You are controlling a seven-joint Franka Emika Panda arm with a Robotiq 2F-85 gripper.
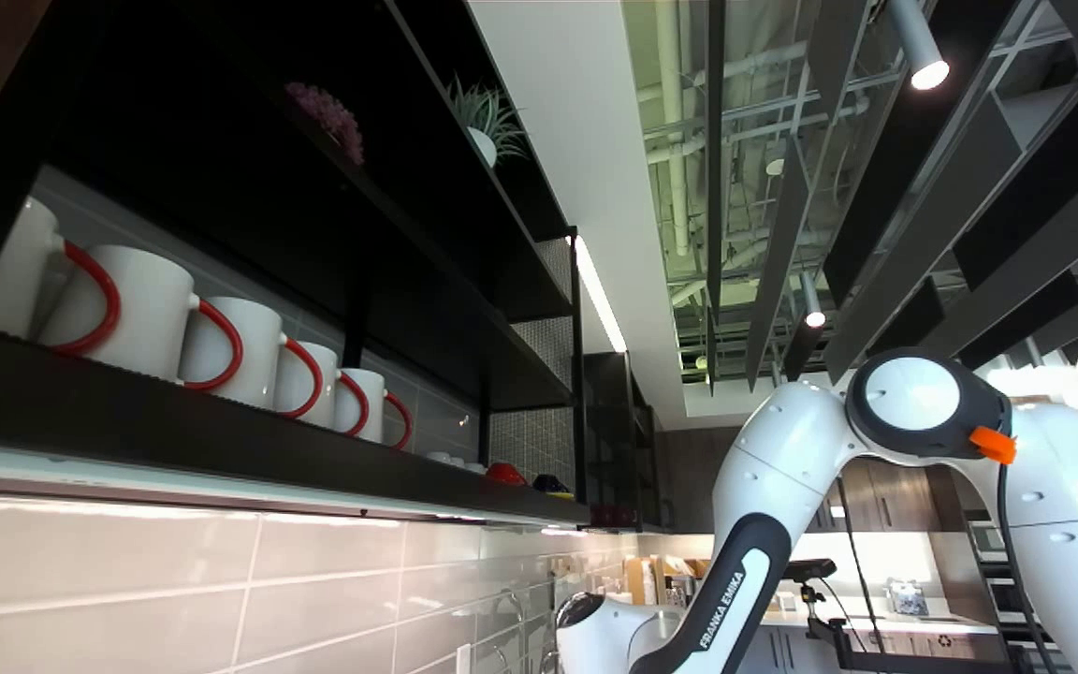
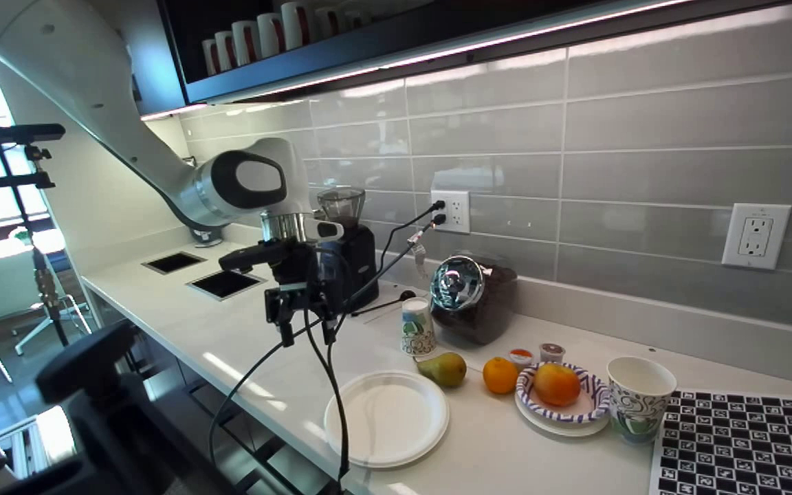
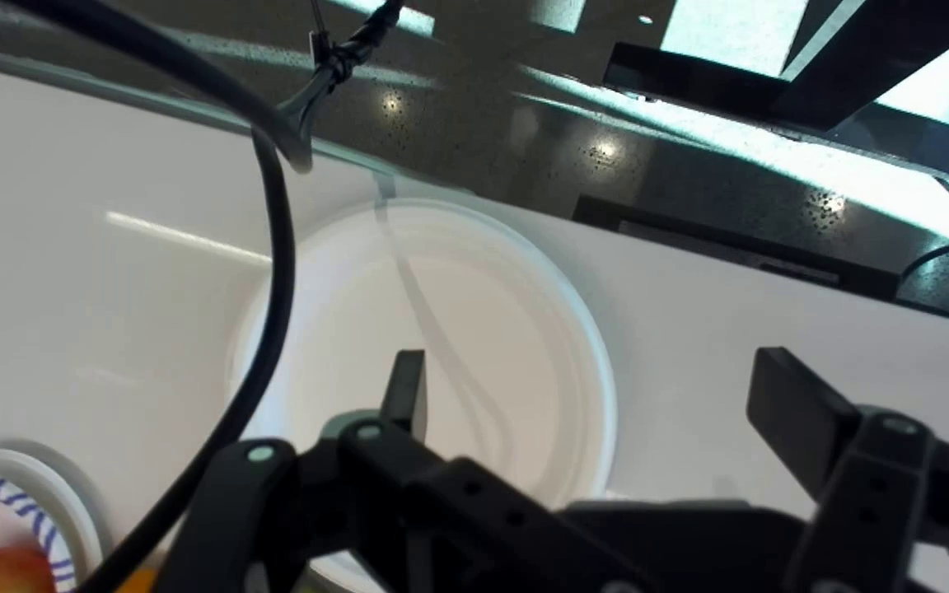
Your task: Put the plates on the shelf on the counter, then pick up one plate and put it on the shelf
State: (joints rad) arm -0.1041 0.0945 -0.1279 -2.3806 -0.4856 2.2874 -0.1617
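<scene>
Plate (image 2: 396, 419), round, shallow, white, lies in an exterior view on the glossy pale counter (image 2: 520, 454), five o'clock from the gripper (image 2: 308, 334), whose jaws spread wide, empty; the black shelf (image 2: 313, 60) at twelve, glazed grey tiles (image 2: 643, 175) at two.

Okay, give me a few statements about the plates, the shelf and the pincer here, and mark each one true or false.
1. A pear lies beside the large white plate. True.
2. The large white plate carries a bowl. False: the patterned bowl sits on a smaller white plate.
3. White mugs stand on the black shelf. True.
4. The large white plate is on the black shelf. False: it lies on the counter.
5. The pincer is open, holding nothing. True.
</scene>
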